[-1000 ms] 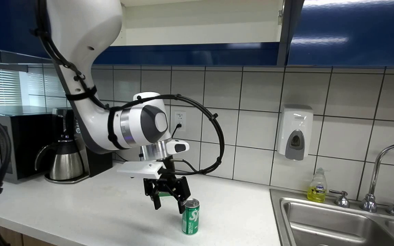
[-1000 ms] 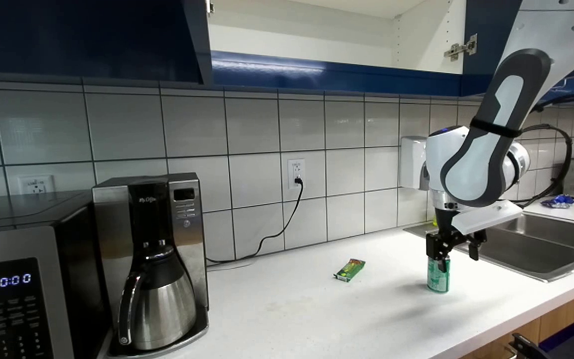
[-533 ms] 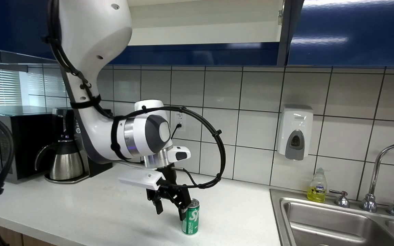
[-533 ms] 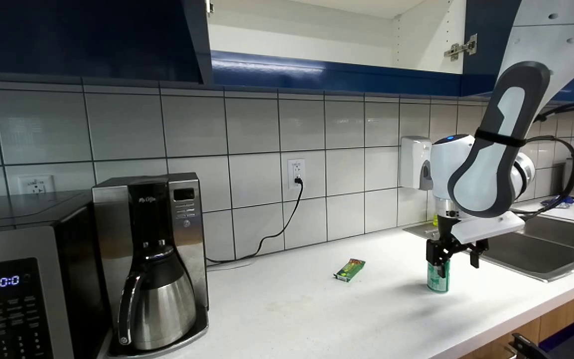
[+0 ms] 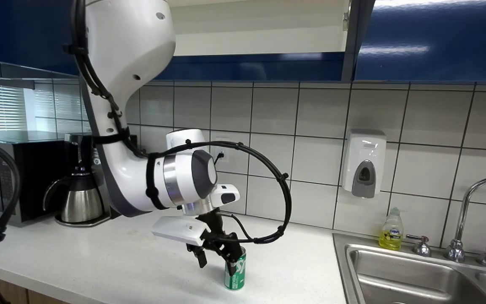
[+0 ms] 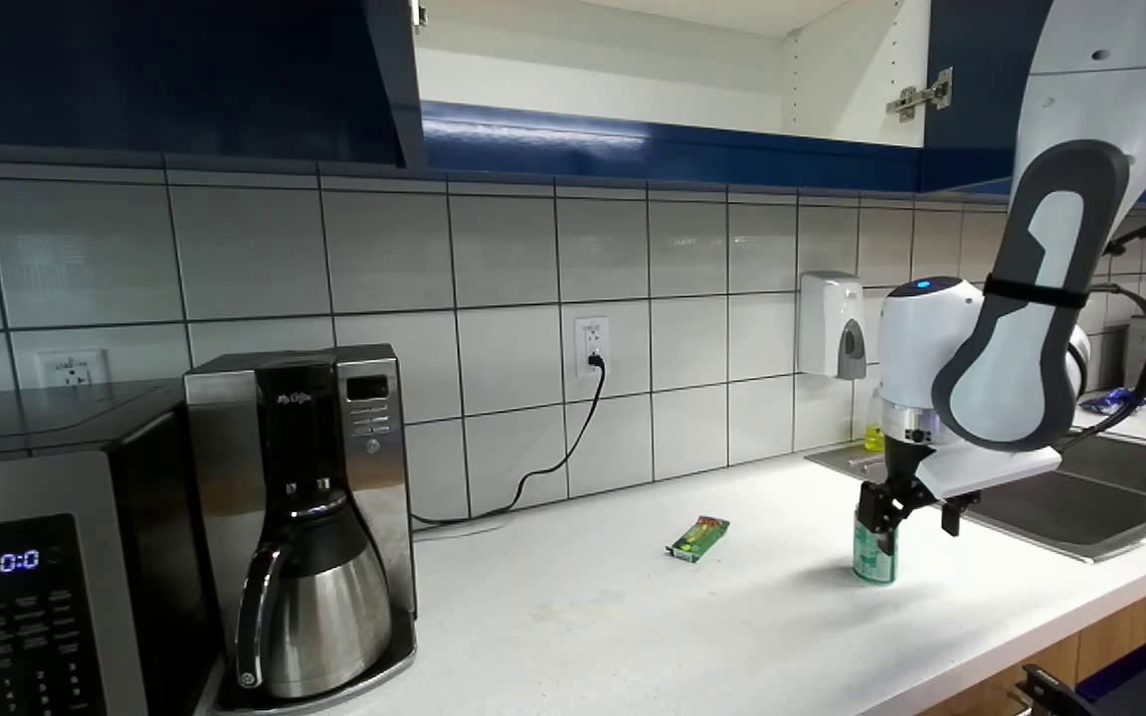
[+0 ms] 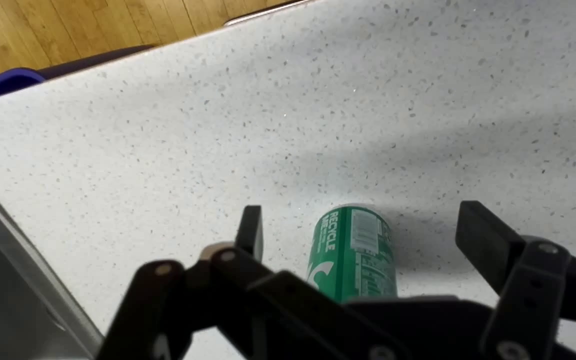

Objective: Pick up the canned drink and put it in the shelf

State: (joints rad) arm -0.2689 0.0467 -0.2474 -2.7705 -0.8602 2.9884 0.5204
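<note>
Canned drink (image 7: 352, 252), long axis upright on counter (image 7: 208, 140); wrist view, lower centre, seen between wide-parted, empty jaws, with gap either side.

White speckled countertop (image 6: 583, 636), upright green drink can (image 7: 352, 254), green packet (image 6: 698, 538) lying flat, coffee maker (image 6: 309, 545), microwave (image 6: 61, 547)

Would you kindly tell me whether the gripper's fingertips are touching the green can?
Apart. The wrist view shows the gripper open, with countertop visible between both fingertips and the green can.
</note>
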